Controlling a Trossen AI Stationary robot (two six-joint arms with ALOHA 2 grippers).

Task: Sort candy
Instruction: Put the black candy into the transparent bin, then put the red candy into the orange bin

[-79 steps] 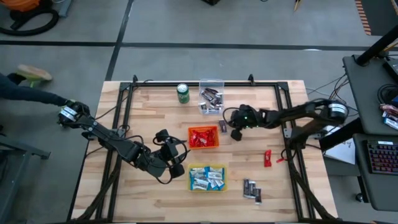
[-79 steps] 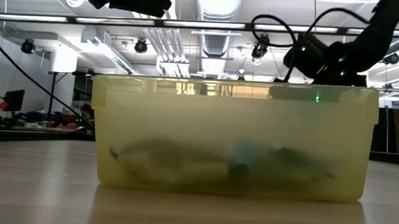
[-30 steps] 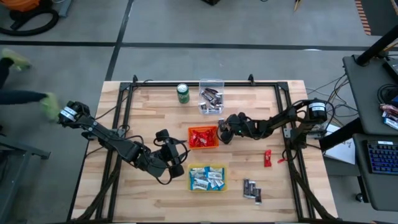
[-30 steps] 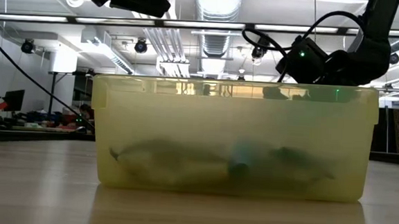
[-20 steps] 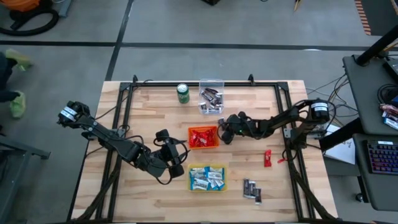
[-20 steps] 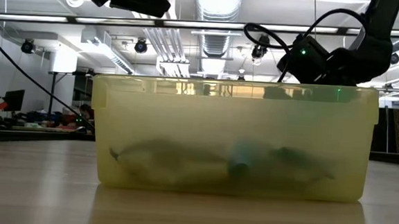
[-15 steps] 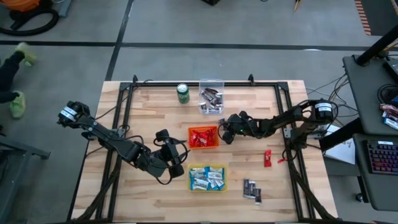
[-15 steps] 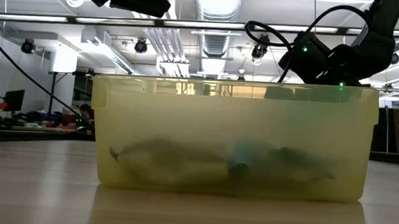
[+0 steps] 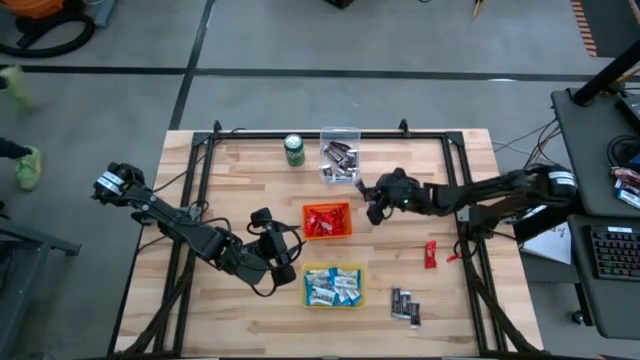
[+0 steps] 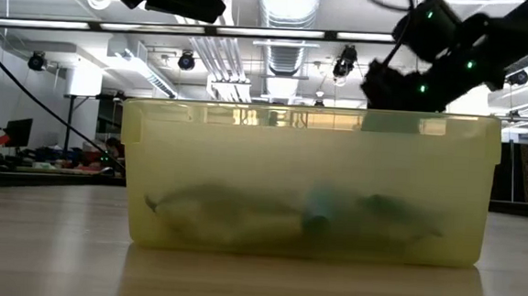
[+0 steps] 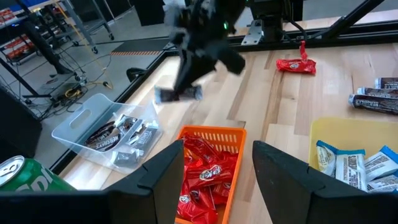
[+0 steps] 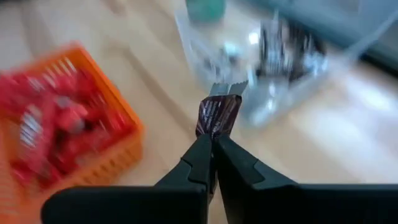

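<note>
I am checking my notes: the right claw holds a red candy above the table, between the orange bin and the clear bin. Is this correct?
Not quite: the candy in the right claw is dark brown, as the right wrist view shows. It is indeed above the table, between the orange bin and the clear bin.

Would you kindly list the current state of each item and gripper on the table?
right gripper: shut on a dark candy bar, lifted near the clear bin.
left gripper: open, empty, beside the yellow bin.
clear bin: holds dark candies.
orange bin: holds red candies.
yellow bin: holds blue-and-white candies.
red candy: loose on table.
three dark candies: loose on table.
green can: upright.
</note>
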